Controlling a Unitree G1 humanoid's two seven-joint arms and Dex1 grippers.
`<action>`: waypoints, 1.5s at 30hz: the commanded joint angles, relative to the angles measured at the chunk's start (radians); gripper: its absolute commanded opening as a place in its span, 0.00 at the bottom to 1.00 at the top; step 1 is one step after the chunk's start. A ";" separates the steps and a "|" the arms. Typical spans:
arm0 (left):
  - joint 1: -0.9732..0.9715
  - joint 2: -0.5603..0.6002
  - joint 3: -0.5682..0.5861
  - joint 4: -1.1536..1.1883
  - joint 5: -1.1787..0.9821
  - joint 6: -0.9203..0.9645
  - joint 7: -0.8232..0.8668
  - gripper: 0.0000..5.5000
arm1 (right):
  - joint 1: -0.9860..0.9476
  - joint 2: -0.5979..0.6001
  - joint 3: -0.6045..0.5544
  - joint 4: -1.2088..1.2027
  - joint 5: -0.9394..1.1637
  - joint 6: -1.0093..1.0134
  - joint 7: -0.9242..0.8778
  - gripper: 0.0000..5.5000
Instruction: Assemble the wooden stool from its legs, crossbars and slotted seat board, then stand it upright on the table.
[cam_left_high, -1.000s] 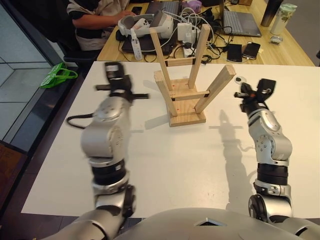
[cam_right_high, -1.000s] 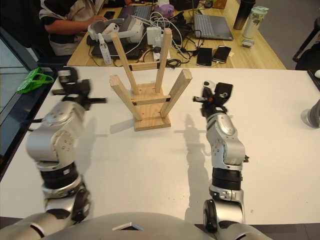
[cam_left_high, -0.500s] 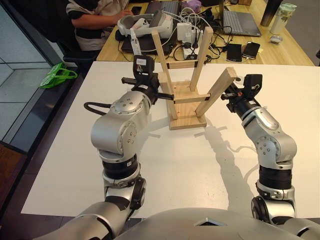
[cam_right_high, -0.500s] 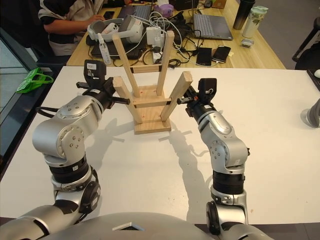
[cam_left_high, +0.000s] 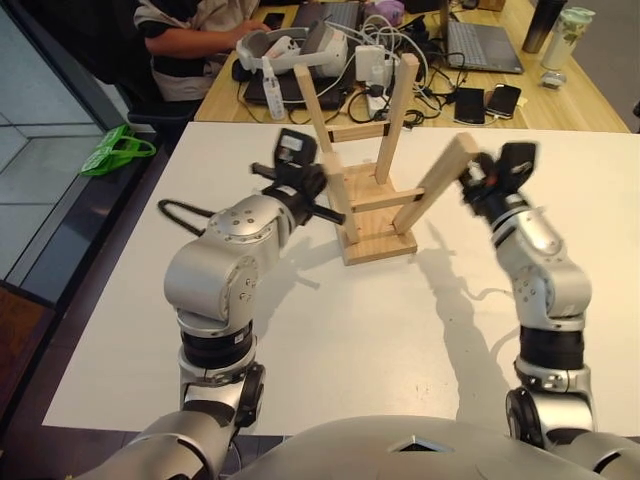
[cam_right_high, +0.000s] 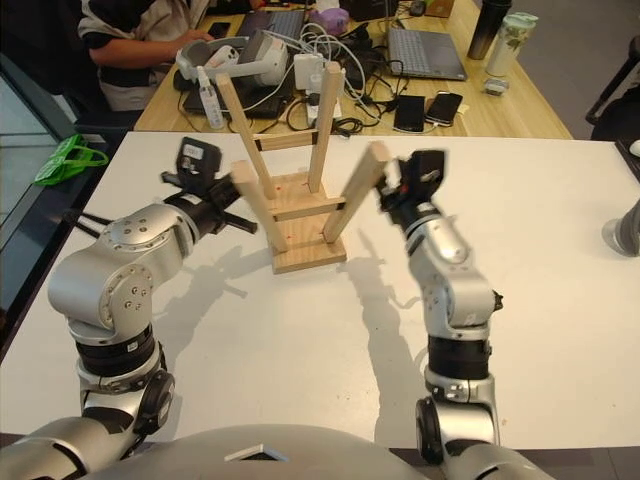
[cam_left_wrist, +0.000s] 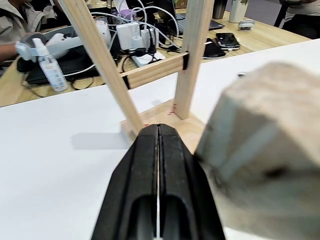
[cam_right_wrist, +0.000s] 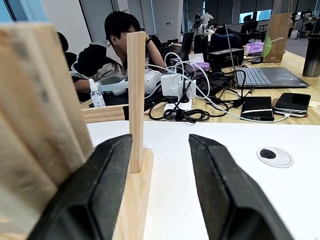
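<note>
The wooden stool (cam_left_high: 377, 243) stands upside down in the middle of the white table (cam_left_high: 330, 340), seat board down and four legs pointing up, joined by crossbars (cam_left_high: 385, 197). My left gripper (cam_left_high: 322, 200) is shut with nothing in it, its tip beside the near left leg (cam_left_wrist: 260, 150) and pointing at the seat board (cam_left_wrist: 165, 112). My right gripper (cam_left_high: 478, 178) is open at the top of the slanted near right leg (cam_left_high: 435, 180). That leg (cam_right_wrist: 40, 100) lies against the outside of one finger (cam_right_wrist: 95, 190); nothing is between the fingers.
Behind the white table a wooden desk (cam_left_high: 560, 100) holds laptops, phones, cables, a headset and a spray bottle (cam_left_high: 274, 92); a person sits there. A round grommet (cam_right_wrist: 274, 156) lies in the table near the right gripper. A green bag (cam_left_high: 115, 150) lies on the floor at the left.
My left arm has swung in from the left and brought its shut gripper to the stool's near left leg. My right gripper has moved up to the top of the near right leg.
</note>
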 joint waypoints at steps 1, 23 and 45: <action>-0.178 -0.075 -0.079 0.058 -0.150 -0.052 -0.172 0.00 | -0.242 -0.173 -0.180 0.044 -0.145 -0.243 -0.144 0.39; -0.311 0.306 0.501 0.363 -0.160 -0.487 -0.202 0.10 | -0.011 -0.343 -0.266 -0.206 0.759 0.252 0.522 0.39; 0.122 0.377 0.330 0.262 -0.015 -0.635 -0.162 0.21 | 0.689 -0.445 -0.133 -0.135 0.494 0.105 0.723 0.39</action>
